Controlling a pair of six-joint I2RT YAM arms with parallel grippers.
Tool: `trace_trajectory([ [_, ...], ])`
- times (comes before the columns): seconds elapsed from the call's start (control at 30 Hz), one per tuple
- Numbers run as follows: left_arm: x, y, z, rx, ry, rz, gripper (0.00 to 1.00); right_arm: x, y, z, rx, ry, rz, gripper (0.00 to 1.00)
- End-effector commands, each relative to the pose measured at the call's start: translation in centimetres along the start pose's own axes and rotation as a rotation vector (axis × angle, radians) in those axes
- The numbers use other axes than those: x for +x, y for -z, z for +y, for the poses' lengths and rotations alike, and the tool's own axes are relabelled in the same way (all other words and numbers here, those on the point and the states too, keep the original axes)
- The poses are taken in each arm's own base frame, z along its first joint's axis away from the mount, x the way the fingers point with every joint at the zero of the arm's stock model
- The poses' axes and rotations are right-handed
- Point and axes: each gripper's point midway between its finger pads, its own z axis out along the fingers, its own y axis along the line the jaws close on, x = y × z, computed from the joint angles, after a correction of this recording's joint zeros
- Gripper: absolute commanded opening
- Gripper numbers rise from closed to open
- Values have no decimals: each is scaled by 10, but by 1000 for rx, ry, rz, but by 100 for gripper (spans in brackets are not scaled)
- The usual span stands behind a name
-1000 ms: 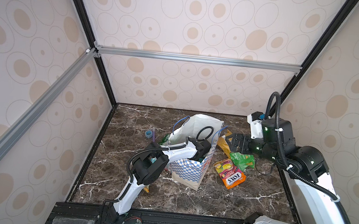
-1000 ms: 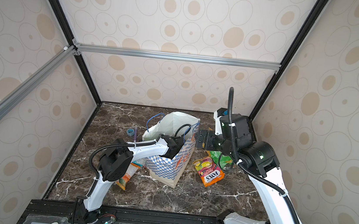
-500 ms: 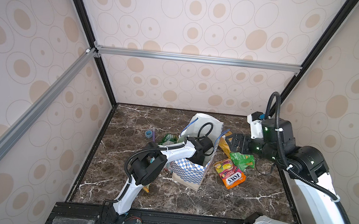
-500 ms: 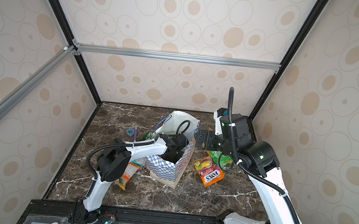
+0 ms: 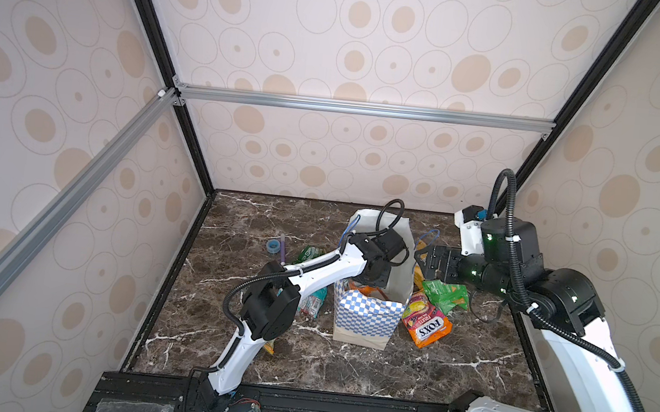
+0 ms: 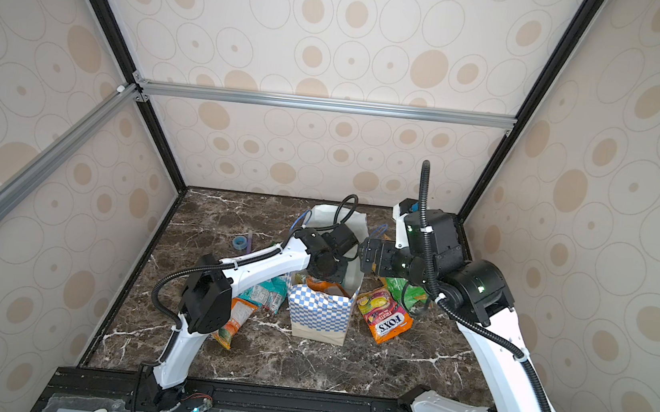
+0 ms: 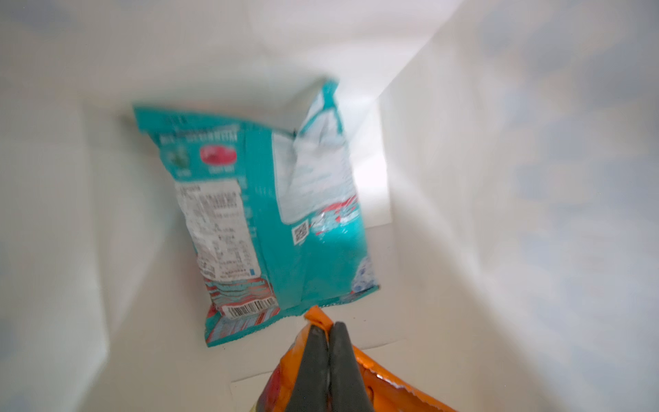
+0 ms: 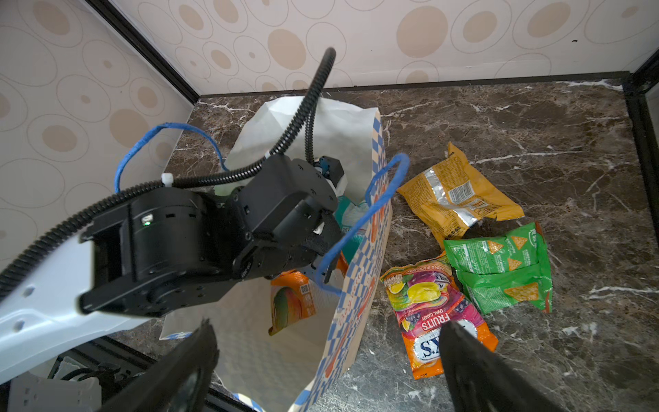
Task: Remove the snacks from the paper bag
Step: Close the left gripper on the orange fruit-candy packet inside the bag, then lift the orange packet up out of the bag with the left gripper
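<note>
Orange packet (image 7: 388,392) seemingly pinched; top views hide grip.

White arms (image 5: 325,271) (black joints (image 5: 267,311), ribbed cables (image 8: 313,85))

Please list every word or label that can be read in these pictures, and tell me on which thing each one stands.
"FOX'S": on the orange candy packet lying beside the paper bag, in both top views.
"FRUITS OVAL CANDY": on the same packet, in the right wrist view.
Teal packet inside the bag: print and code blurred, unreadable.
Yellow packet and green packet: print too small to read.
</note>
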Motion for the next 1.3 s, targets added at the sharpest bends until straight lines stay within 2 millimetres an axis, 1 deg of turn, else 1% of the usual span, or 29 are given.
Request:
trace_trajectory([
  [0.0,-21,24,0,-5,9,-46,0,-1,7,-3,7,-11,-13,100],
  [0.13,-40,43,-5,15,24,-99,0,-1,7,-4,8,-11,-14,100],
  [0.3,-58,62,-9,46,45,-158,0,-1,6,-3,8,-8,-13,100],
  [0.4,-63,68,-13,79,55,-171,0,-2,6,-3,8,-8,-15,100],
  [0.53,-67,73,-14,95,64,-184,0,-1,5,-4,9,-9,-13,100],
  [0.6,-71,79,-16,109,69,-196,0,-1,6,-3,7,-11,-15,100],
  [0.67,-78,89,-18,131,80,-219,0,-2,6,-4,8,-9,-14,100],
  [0.73,-91,106,-23,163,90,-264,0,-3,6,-3,7,-10,-17,100],
  [0.83,-105,127,-28,206,102,-320,0,-3,6,-3,4,-11,-20,100],
  [0.97,-113,142,-34,279,111,-346,0,-4,6,-1,-1,-13,-20,100],
  [1.07,-121,161,-42,331,106,-385,0,-4,6,-2,0,-14,-21,100],
  [1.27,-143,215,-56,454,70,-531,0,-4,5,-1,-9,-26,-29,100],
])
